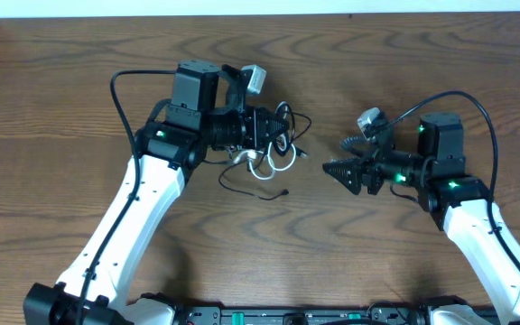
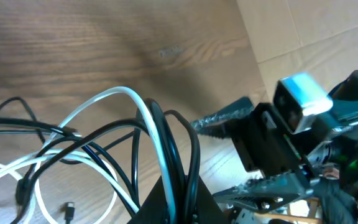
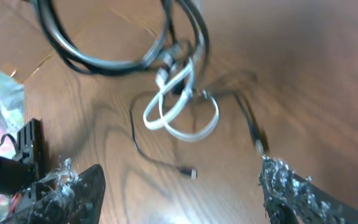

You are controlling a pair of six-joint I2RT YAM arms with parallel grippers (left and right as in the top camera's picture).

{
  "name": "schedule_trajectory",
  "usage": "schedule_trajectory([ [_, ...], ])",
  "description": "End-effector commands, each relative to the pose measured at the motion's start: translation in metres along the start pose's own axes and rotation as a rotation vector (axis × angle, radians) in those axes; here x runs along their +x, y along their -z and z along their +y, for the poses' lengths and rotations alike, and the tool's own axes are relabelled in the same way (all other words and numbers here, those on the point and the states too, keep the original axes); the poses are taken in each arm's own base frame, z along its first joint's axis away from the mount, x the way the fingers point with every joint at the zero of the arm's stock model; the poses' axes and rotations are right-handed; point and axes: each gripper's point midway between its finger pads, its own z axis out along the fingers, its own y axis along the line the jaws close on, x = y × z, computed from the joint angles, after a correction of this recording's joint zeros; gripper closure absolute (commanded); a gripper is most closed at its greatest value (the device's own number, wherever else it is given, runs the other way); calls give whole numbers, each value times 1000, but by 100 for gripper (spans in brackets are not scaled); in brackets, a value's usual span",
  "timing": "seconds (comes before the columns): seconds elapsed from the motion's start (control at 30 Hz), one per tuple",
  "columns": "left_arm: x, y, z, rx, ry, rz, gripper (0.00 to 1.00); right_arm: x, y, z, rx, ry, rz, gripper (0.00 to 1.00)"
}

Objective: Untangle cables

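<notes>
Overhead, the white cable point(image 1: 262, 162) and black cable point(image 1: 283, 122) are hanging tangled above the desk point(image 1: 61, 81). Left wrist: the left fingers point(image 2: 173, 193) are clamping both. Right wrist: the right fingers point(image 3: 79, 186) are gaping, empty; the blurred loops probably lie just ahead.

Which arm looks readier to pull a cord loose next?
Probably the right. Its gripper is open and empty, facing the cables, while the left gripper is shut on them, anchoring the bundle.

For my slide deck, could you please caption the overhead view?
Left gripper shut on the tangled cables; right gripper open nearby.
</notes>
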Motion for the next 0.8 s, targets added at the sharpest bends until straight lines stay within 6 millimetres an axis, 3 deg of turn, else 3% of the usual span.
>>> schedule_trajectory([
  [0.0,13,-4,-23,101,2,59,93,-10,2,10,-51,74,-39,24],
  [0.23,34,-13,-51,189,-39,136,92,-26,3,10,-45,95,-90,23],
  [0.33,41,-17,-58,206,-51,159,92,-28,3,4,-15,104,-97,28],
  [0.47,44,-18,-62,219,-55,171,92,-27,3,-13,84,62,-88,57],
  [0.6,44,-18,-62,220,-75,168,92,-27,4,-18,113,16,-89,94],
  [0.63,44,-18,-62,220,-74,168,92,-27,4,-19,116,13,-89,99],
  [0.77,44,-18,-62,218,-78,167,92,-27,3,-15,87,-58,-93,96],
])
